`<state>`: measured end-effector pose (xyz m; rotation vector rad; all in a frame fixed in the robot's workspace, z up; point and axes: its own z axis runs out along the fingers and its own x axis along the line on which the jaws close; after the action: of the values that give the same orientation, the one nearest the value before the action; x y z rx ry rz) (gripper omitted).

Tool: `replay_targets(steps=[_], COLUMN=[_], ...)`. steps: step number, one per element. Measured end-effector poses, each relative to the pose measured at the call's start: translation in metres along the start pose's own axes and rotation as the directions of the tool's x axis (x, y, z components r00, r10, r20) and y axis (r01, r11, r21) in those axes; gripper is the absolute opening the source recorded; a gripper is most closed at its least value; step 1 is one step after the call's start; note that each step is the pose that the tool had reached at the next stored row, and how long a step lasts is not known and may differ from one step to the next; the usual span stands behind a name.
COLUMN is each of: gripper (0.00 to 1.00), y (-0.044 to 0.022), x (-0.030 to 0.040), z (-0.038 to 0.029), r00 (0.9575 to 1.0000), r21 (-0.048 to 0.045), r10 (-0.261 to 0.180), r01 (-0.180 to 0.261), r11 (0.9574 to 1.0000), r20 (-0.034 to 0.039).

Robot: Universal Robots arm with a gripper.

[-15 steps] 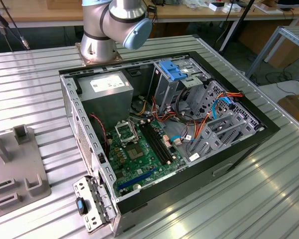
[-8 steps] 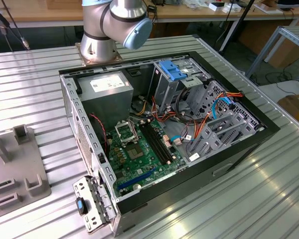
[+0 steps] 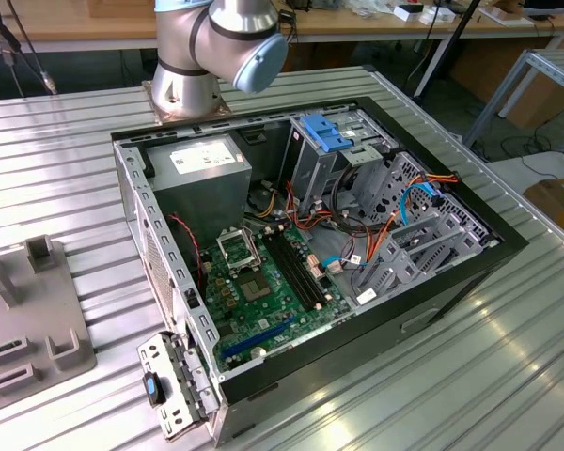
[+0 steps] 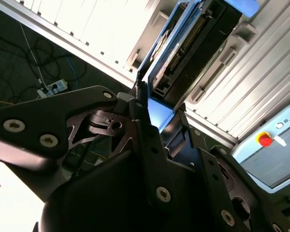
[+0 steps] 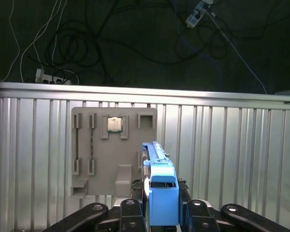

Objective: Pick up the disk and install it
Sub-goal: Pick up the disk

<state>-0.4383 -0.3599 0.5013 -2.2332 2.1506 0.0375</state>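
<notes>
I have the disk (image 5: pixel 160 169) clamped in the claw (image 5: pixel 162 198), one finger (image 5: pixel 135 200) on each flat face. Nothing lies between the claw and the disk, so the relation that matters is how the disk sits in the grip. In the first wrist view it stands edge-on to the camera, with its long axis running straight out from the fingertips, away from the wrist. One short end is buried between the fingers and the other points down toward the desk (image 5: pixel 222 145).

Below it I see the grey holder tray (image 5: pixel 99 145) with a small square chip (image 5: pixel 114 124) seated in one pocket. The disk hangs above the tray's edge, and I judge it to be clear of the tray rather than resting in it (no contact is visible).

In the second wrist view the disk (image 4: pixel 183 43) shows one broad side: a dark, flat body with a row of connector pins and bright blue plastic rails along its long edges. The blue end cap nearest the first wrist camera looks boxy and smooth.

In the exterior view the open computer case (image 3: pixel 423 310) lies on the desk, and its upright metal drive cage (image 3: pixel 305 164) stands inside it.
</notes>
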Motion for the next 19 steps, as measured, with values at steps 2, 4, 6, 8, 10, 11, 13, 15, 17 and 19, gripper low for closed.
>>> replay_targets(steps=[2, 4, 6, 8, 10, 11, 13, 15, 17, 19], gripper=[0.36, 0.36, 0.36, 0.36, 0.36, 0.36, 0.36, 0.36, 0.36, 0.36], y=[-0.0071, -0.0106, -0.0164, -0.0195, -0.0228, -0.0241, -0.0270, -0.0315, -0.0352, -0.0357], x=[0.0003, 0.0004, 0.0006, 0.0007, 0.0009, 0.0009, 0.0010, 0.0012, 0.0013, 0.0013], z=[0.0001, 0.0001, 0.0002, 0.0002, 0.0003, 0.0003, 0.0003, 0.0004, 0.0004, 0.0004], r00=[1.0000, 1.0000, 1.0000, 1.0000, 1.0000, 1.0000, 1.0000, 1.0000, 1.0000, 1.0000], r21=[0.0001, 0.0000, 0.0000, 0.0001, 0.0000, 0.0000, 0.0000, 0.0001, 0.0000, 0.0000], r10=[0.000, 0.000, 0.000, 0.000, 0.000, 0.000, 0.000, 0.000, 0.000, 0.000], r01=[0.000, 0.000, 0.000, 0.000, 0.000, 0.000, 0.000, 0.000, 0.000, 0.000], r11=[1.0000, 1.0000, 1.0000, 1.0000, 1.0000, 1.0000, 1.0000, 1.0000, 1.0000, 1.0000], r20=[0.0000, 0.0000, 0.0000, 0.0000, 0.0000, 0.0000, -0.0001, 0.0000, 0.0000, 0.0000])
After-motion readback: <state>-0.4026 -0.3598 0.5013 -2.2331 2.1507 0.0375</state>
